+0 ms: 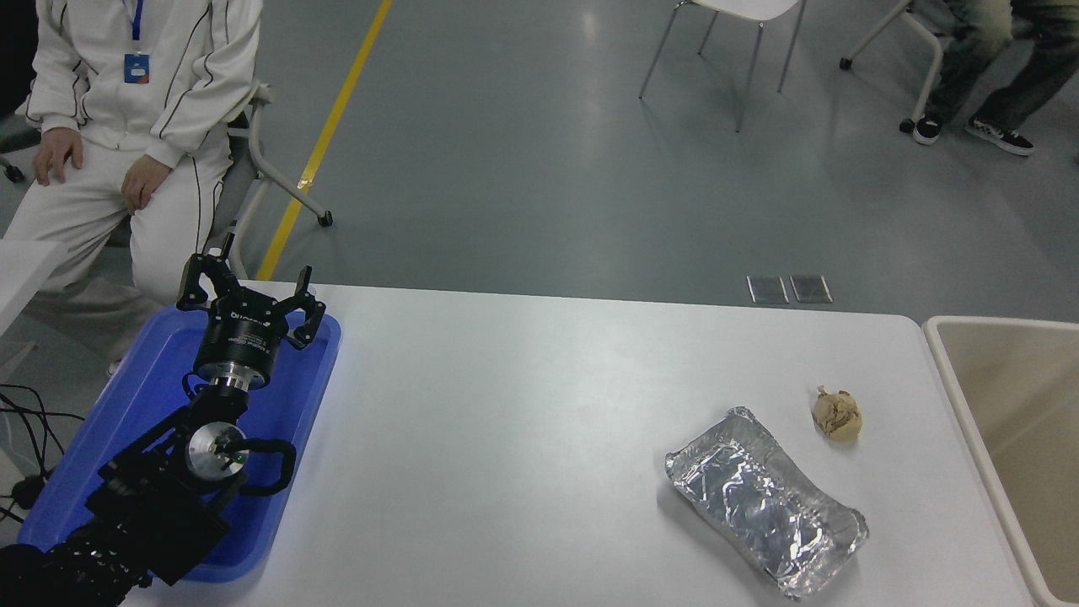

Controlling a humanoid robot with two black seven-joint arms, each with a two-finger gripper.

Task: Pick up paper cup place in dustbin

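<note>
Beige plastic is what I see at the right edge of the head view: the dustbin (1003, 396) stands just beside the right end of the white counter (539, 405), and only its left part shows. Its long axis runs away from me, from the bottom of the picture toward the far side, and the open top faces up. The inside wall that I can see is bare. I cannot find the paper cup anywhere on the counter or in the visible part of the bin (it may be hidden deeper in the bin, I cannot tell).

The left arm lies at the lower left, over the blue plastic tray (135, 396), and it points away from me toward the far edge. The left gripper (250, 293) is raised above the far end of the tray, with the jaws spread wide and holding nothing. The right arm and its gripper are outside the picture.

On the right half of the counter lies a crumpled foil tray (763, 499), its long side going diagonally from upper left to lower right. A brown paper ball (837, 413) sits near it, between the foil tray and the bin, touching neither. A person in white clothes (126, 126) sits beyond the far left corner.
</note>
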